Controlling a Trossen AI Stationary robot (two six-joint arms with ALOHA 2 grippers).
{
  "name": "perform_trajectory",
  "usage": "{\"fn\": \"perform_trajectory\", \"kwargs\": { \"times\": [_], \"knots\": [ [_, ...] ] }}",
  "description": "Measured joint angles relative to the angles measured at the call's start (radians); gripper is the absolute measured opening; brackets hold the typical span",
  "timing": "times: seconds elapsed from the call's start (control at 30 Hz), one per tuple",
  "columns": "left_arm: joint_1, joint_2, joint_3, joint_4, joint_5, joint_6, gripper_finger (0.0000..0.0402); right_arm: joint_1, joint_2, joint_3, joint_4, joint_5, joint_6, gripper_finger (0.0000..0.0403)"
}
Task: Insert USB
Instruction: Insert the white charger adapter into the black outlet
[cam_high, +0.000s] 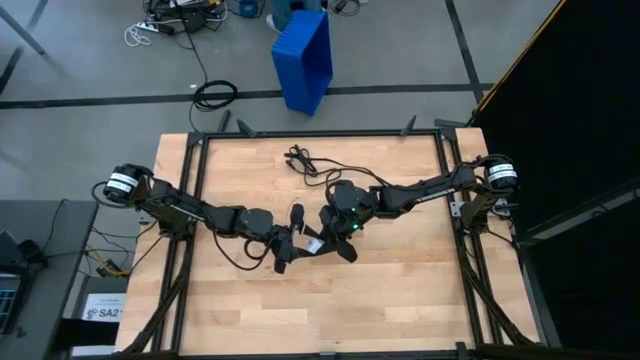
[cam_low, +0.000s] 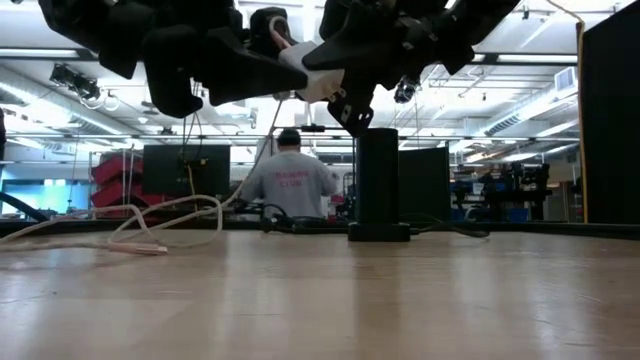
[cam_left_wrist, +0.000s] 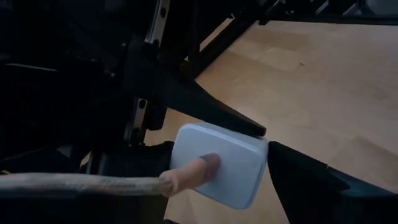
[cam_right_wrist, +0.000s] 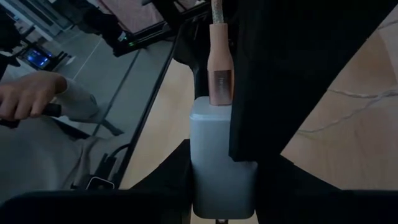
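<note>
White power adapter (cam_left_wrist: 219, 163): a rectangular block with rounded corners and smooth faces, held clear above the tabletop (cam_high: 400, 290) near its centre, between two dark fingers (cam_right_wrist: 292, 81) that press on its opposite sides. USB plug (cam_right_wrist: 219, 78): a pink sleeve with a short metallic collar, seated end-on in the middle of one face of the adapter. The plug's braided, pale cable (cam_left_wrist: 74, 184) runs straight away from that face. In the low view the adapter (cam_low: 312, 82) appears white, well above the tabletop.
</note>
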Motion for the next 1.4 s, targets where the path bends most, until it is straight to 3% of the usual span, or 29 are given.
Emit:
{"fn": "perform_trajectory", "kwargs": {
  "times": [0.4, 0.63, 0.97, 1.13, 1.4],
  "knots": [
    [-0.003, 0.000, 0.000, 0.020, 0.002, 0.003, 0.0224, 0.000, -0.002, 0.000, -0.001, 0.007, 0.005, 0.0086],
    [-0.003, 0.000, 0.000, 0.013, 0.003, 0.004, 0.0192, 0.000, -0.001, -0.001, -0.001, 0.021, 0.004, 0.0086],
    [-0.003, -0.003, 0.005, 0.021, -0.098, 0.046, 0.0170, -0.007, 0.002, -0.002, 0.014, 0.041, -0.005, 0.0164],
    [-0.003, -0.012, 0.005, 0.001, -0.105, 0.046, 0.0169, -0.032, -0.032, -0.002, -0.005, 0.033, -0.004, 0.0160],
    [-0.003, -0.034, 0.005, -0.041, -0.149, 0.048, 0.0169, -0.054, -0.145, -0.002, -0.077, 0.108, -0.076, 0.0150]
  ]
}}
